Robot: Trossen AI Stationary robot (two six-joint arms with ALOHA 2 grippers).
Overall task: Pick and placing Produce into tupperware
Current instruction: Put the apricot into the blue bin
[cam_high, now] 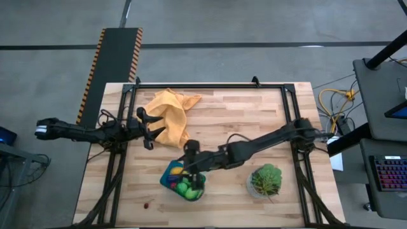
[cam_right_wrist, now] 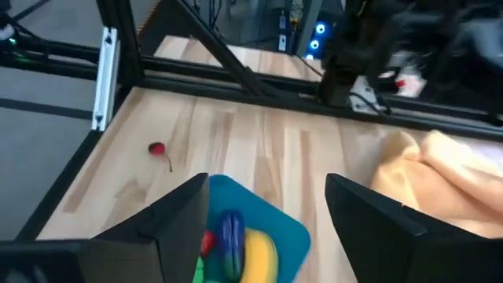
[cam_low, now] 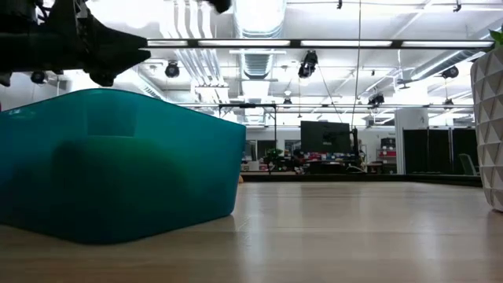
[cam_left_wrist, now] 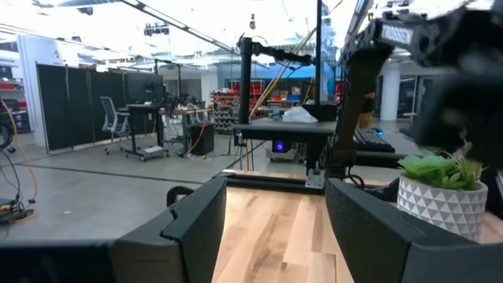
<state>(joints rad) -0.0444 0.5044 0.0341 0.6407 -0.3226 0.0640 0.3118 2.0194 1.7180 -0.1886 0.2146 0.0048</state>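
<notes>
High view showed the right end effector (cam_high: 193, 166) hovering open over the tupperware (cam_high: 170, 180), which sat near the table's (cam_high: 222, 117) front edge holding produce (cam_high: 185, 187). One red piece (cam_right_wrist: 157, 148) lay on the table apart. Left end effector (cam_high: 147, 129) waited open beside the orange cloth (cam_high: 170, 114).

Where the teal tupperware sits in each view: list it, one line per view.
High view: tupperware, near table edge, under the right gripper.
Low view: fills the left side.
Left wrist view: not in it.
Right wrist view: bottom centre, between the fingers.
Shared landmark: orange-yellow cloth.
</notes>
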